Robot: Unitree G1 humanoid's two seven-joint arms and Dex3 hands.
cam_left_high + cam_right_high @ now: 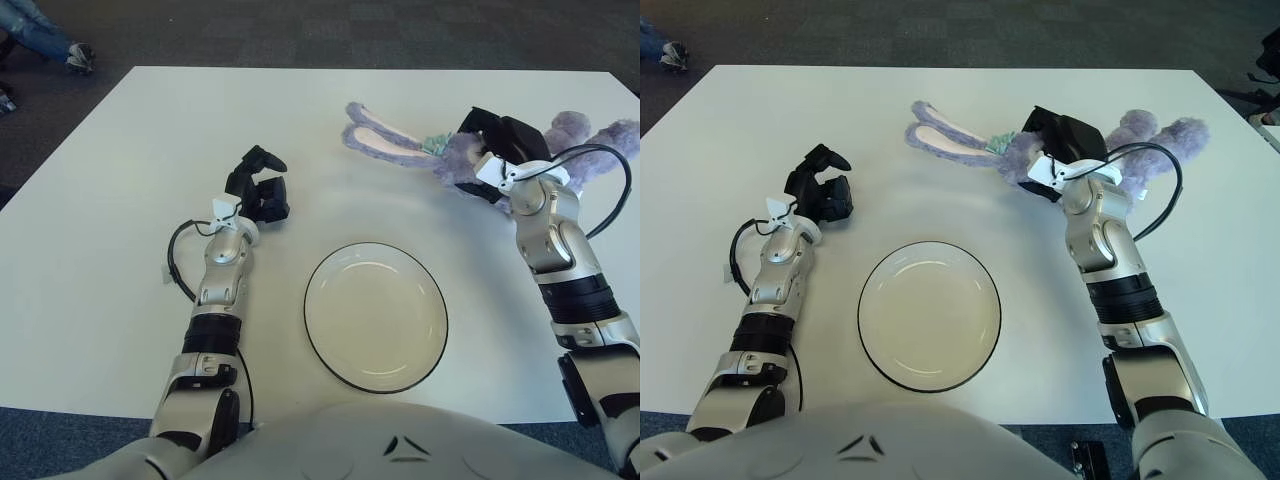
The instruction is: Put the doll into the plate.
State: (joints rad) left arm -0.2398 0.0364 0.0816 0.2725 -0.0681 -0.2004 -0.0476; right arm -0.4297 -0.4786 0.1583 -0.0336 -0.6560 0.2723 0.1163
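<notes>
fuzzy long-eared doll (440, 152), round glossy plate (376, 316)

A white desk (120, 300) fills most of both views, its top plain and matte. Around it lies dark grey carpet (330, 30), bluer along the near edge. At the far left corner a person's leg in blue jeans (30, 22) shows, ending in a shoe (76, 55) on the carpet. At the far right edge some dark object is too cut off to identify.
</notes>
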